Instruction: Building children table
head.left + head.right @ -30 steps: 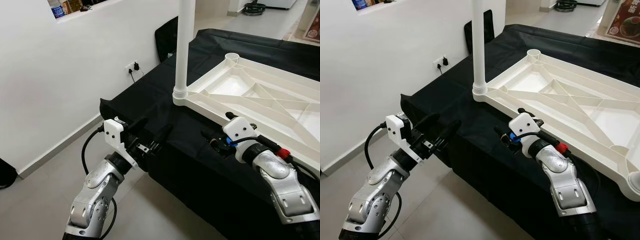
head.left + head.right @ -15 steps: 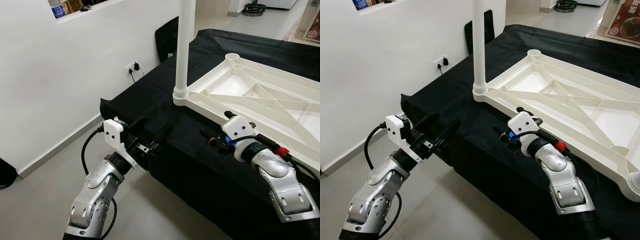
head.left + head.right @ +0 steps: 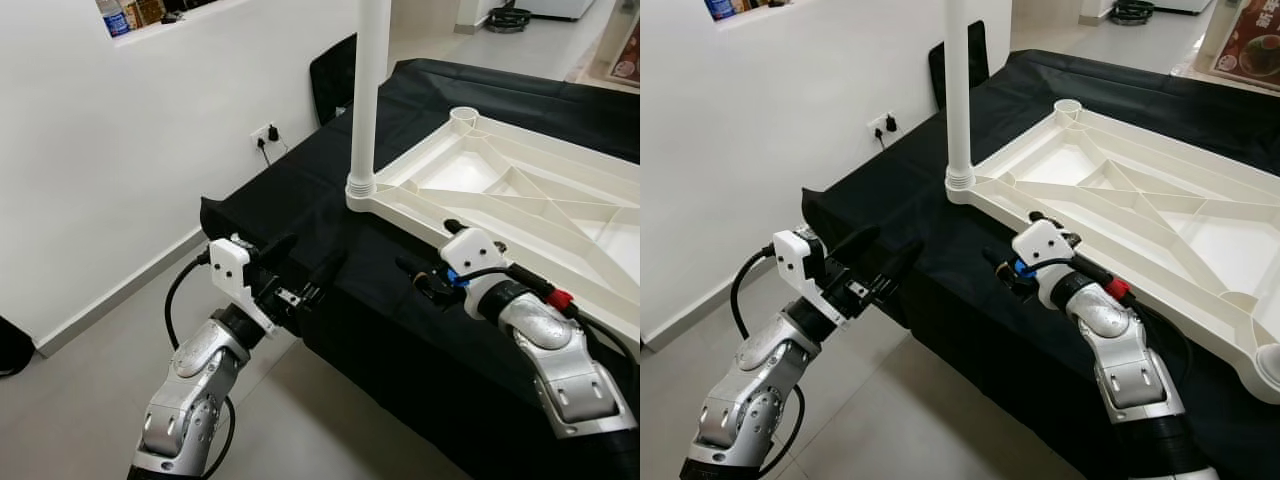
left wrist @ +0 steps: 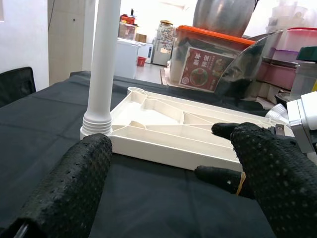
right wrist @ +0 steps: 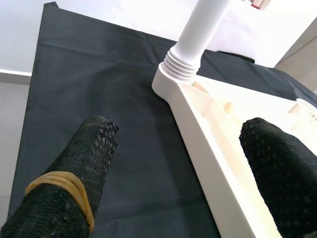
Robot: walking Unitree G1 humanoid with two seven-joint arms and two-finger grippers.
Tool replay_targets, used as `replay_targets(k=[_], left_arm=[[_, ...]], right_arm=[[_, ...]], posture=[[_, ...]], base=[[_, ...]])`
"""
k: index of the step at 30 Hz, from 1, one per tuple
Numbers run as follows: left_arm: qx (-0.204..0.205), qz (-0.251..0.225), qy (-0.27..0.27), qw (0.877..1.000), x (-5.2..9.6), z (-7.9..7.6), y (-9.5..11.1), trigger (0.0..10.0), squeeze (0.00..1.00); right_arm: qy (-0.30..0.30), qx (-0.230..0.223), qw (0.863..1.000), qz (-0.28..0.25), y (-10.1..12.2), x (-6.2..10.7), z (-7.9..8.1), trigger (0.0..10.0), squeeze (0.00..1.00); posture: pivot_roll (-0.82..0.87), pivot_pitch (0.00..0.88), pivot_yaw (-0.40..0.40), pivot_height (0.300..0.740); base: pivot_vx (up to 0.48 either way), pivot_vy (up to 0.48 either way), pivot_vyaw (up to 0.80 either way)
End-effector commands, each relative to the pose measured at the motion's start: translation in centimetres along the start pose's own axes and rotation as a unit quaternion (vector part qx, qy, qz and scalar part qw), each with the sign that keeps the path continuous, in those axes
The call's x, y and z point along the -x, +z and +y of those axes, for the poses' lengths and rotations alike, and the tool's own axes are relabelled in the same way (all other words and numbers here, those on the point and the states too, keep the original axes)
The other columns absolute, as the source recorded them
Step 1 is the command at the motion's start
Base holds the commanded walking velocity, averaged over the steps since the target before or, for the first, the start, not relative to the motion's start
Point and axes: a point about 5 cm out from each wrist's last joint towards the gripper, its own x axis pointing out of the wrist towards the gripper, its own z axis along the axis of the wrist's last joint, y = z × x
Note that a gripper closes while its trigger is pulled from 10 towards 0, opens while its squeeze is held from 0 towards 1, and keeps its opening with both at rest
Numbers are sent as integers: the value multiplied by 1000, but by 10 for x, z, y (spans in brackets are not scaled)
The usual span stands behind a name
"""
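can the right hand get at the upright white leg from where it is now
Probably yes: the right hand is open, aimed along the tabletop's rim toward the white leg, with bare black cloth between them.

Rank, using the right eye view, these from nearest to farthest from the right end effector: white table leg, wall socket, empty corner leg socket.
1. Upright white plastic table leg, at the tabletop's near corner.
2. Round empty leg socket, at the far corner.
3. White wall socket, on the wall to the left.
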Motion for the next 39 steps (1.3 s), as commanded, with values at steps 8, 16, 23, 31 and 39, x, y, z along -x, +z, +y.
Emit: replay_targets(k=[8,16,23,31,39], left_arm=[[-10,2,9,1000,3,4,0,10000,0],[-11,5,10,1000,4,4,0,10000,0],[-10,8,8,1000,6,4,-1,10000,0],[-11,8,7,1000,5,5,-1,10000,0],[-11,7,5,1000,4,3,-1,10000,0]], right_arm=[[19,-8,1000,-15,3,-3,8,10000,0],[29,-18,999,-19,3,-2,15,10000,0],[35,-22,999,-20,1,-2,19,10000,0],[45,-24,998,-26,4,-4,23,10000,0],[50,-24,998,-29,6,-3,24,10000,0]], posture=[[-105,57,29,740],[-103,64,33,740],[-98,63,35,740],[-102,47,29,740],[-102,52,30,740]], base=[[0,0,0],[0,0,0],[0,0,0],[0,0,0],[0,0,0]])
